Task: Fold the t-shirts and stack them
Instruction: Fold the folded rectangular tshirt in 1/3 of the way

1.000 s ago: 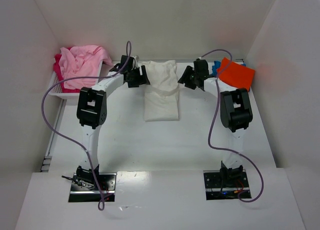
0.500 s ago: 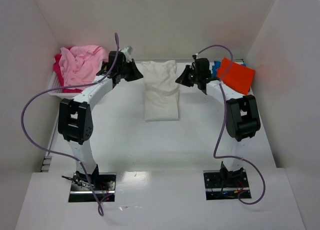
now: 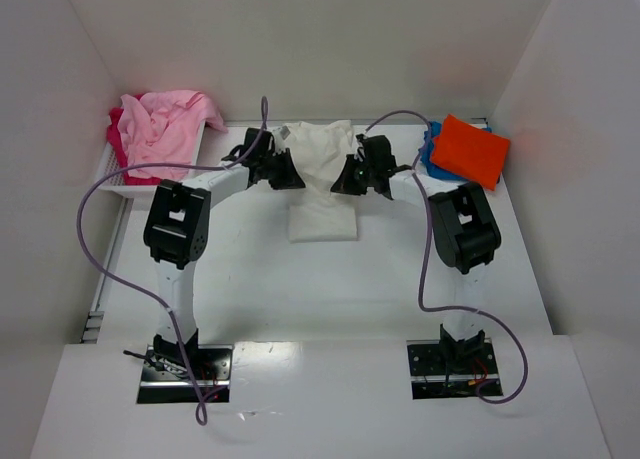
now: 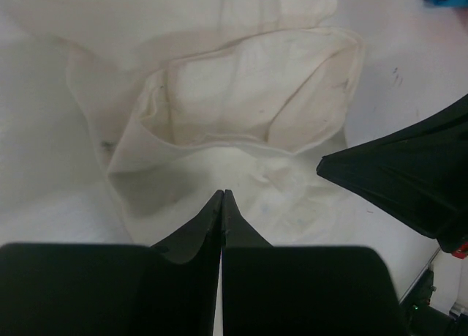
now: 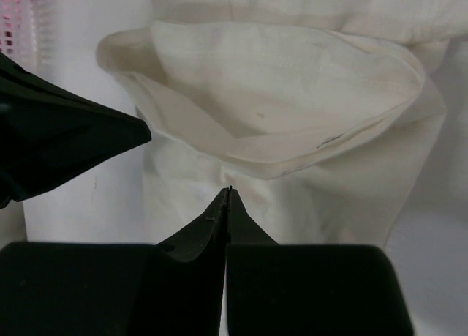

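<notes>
Read nothing legible anywhere, the cream t-shirt [image 3: 322, 214] included: no text, label, brand, number or sign.

Left arm [image 3: 178, 224] and right arm [image 3: 462, 224] angle inward, both jaws closed tight
</notes>
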Controlling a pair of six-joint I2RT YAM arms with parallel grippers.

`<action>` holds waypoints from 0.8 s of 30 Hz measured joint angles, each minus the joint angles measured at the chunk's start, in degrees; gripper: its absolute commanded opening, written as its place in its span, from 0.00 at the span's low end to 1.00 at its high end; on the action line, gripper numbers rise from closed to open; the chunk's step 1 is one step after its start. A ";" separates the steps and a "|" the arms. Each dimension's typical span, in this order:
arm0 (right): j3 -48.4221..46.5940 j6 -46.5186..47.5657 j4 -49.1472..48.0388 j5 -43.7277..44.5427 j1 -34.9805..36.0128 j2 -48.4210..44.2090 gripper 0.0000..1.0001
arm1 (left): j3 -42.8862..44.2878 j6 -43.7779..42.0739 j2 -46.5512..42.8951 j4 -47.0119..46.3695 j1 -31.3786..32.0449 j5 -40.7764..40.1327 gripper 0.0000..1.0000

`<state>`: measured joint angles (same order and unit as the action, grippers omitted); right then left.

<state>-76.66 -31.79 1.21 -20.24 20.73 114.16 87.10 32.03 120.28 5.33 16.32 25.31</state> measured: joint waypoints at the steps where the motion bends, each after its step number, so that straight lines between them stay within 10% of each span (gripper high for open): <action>1: -0.36 0.01 0.14 0.10 0.00 1.05 0.00 | 0.50 0.02 0.91 0.23 0.00 0.08 0.02; 24: -22.10 3.17 5.46 4.81 -2.61 18.16 0.00 | 19.59 -0.40 14.30 5.56 -3.35 -4.90 0.07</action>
<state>-98.76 -28.62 6.66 -15.43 18.12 132.32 106.69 31.64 134.58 10.89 12.97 20.41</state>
